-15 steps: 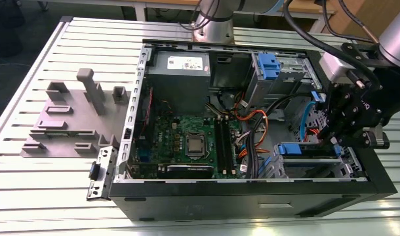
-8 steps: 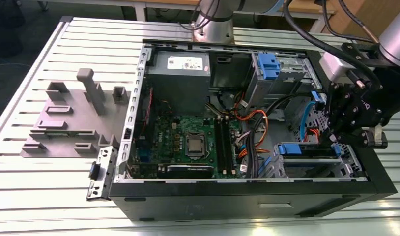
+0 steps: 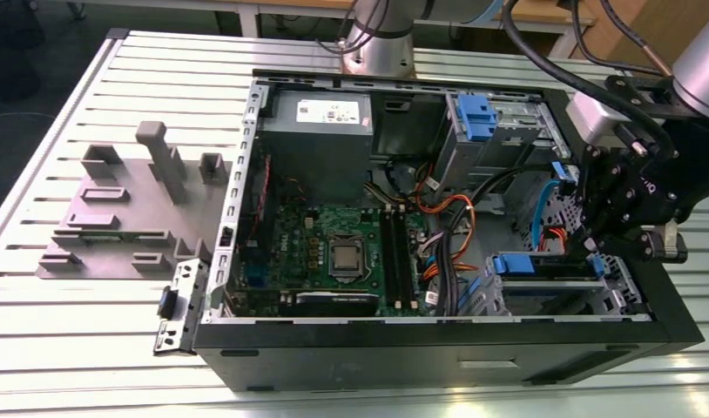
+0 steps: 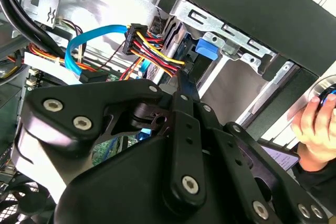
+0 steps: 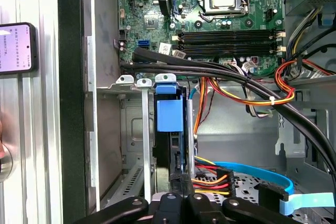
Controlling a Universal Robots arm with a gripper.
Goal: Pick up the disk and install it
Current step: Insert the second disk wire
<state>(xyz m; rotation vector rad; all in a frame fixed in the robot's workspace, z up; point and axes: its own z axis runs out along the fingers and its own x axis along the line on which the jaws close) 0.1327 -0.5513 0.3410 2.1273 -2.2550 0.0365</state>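
One open computer case (image 3: 448, 348) lies on a slatted metal table (image 3: 52, 305), with its motherboard (image 3: 331, 244) facing up. The disk (image 3: 527, 264) sits in the metal drive cage (image 3: 616, 296) at the case's near corner on the exterior view's right, the blue end of its frame showing. In the first wrist view the disk (image 5: 169, 113) stands on edge in a slot of the cage, just beside two bare metal rails.

The gripper (image 3: 595, 251) hangs inside the case just beside that cage, near a bundle of red, yellow and orange wires (image 5: 210, 174) and a light-blue flat cable (image 5: 262, 174). It is closed, but I cannot tell whether it is gripping anything thin.

A second blue plastic piece (image 3: 476, 113) sits in the cage at the case's far corner on the same side. A grey moulded fixture (image 3: 122, 209) rests on the table beside the case's opposite edge. Outside the case wall are a person's hand (image 4: 315, 124) and a phone (image 5: 16, 48).
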